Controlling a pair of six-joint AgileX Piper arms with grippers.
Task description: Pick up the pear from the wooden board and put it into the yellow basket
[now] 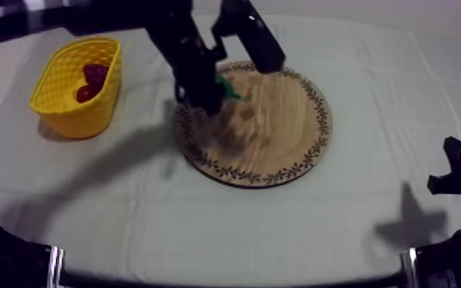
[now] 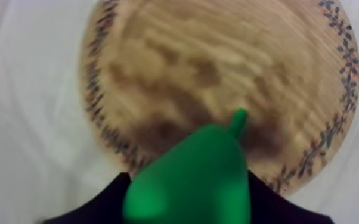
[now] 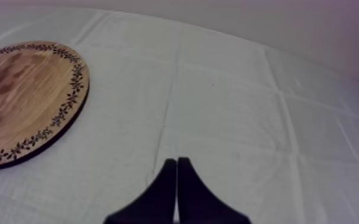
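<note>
My left gripper (image 1: 207, 98) is over the left part of the round wooden board (image 1: 279, 130), shut on the green pear (image 1: 227, 86). In the left wrist view the pear (image 2: 188, 179) sits between my two black fingers (image 2: 107, 202), its stem pointing towards the board's (image 2: 217, 65) middle, and it looks lifted off the wood. The yellow basket (image 1: 76, 86) stands at the table's far left, apart from the board. My right gripper (image 3: 176, 179) is shut on nothing, hanging over bare cloth to the right of the board (image 3: 21, 95); it sits low at the right edge (image 1: 459, 172).
Two small red fruits (image 1: 89, 83) lie in the basket. The left arm's dark links (image 1: 249, 34) reach over the board's far rim. Open cloth spreads in front of and to the right of the board.
</note>
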